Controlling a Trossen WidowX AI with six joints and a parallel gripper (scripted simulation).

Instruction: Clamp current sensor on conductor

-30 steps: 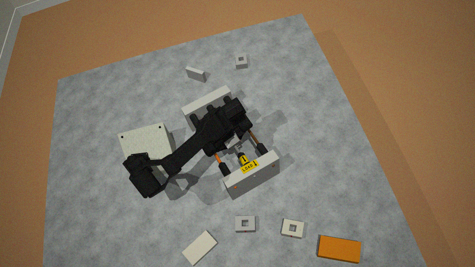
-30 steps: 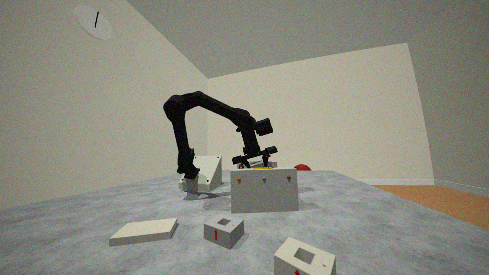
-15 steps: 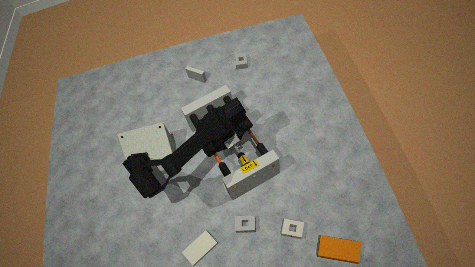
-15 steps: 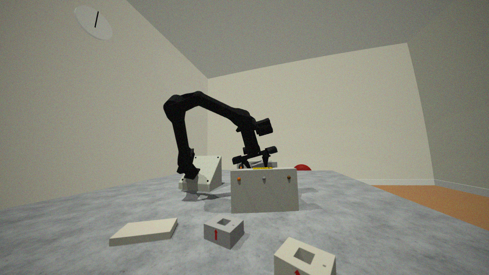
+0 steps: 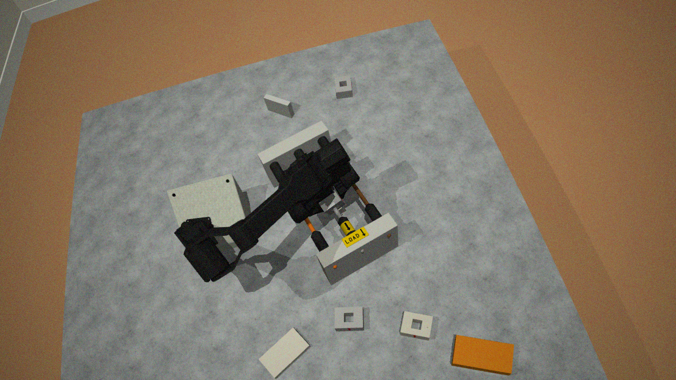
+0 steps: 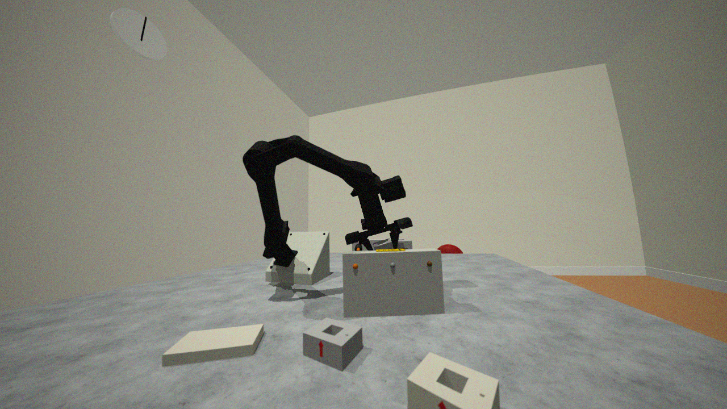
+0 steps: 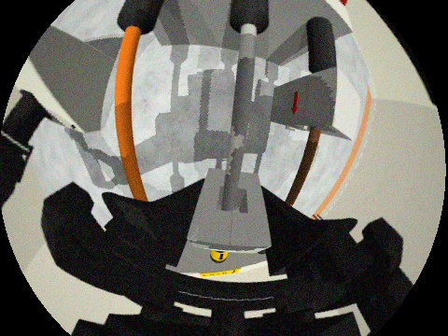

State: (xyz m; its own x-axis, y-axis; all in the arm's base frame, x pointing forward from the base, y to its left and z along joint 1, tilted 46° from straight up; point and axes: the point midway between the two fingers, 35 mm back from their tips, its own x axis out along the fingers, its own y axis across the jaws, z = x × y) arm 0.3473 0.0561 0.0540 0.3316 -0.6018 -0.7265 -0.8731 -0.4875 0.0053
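Note:
My gripper is shut on the grey current sensor, between the two end blocks. The grey middle conductor runs into the sensor's opening in the wrist view. Whether the sensor is latched cannot be told, and its own arrow is not visible. The yellow LOAD marker lies on the front block's top; a yellow arrow band sits beside it. The orange conductor and brown conductor flank the middle one.
The front block and rear block bound the conductors. A grey piece with a red arrow shows by the brown conductor. A sloped box stands left. Nearer lie a grey holed block and an orange block.

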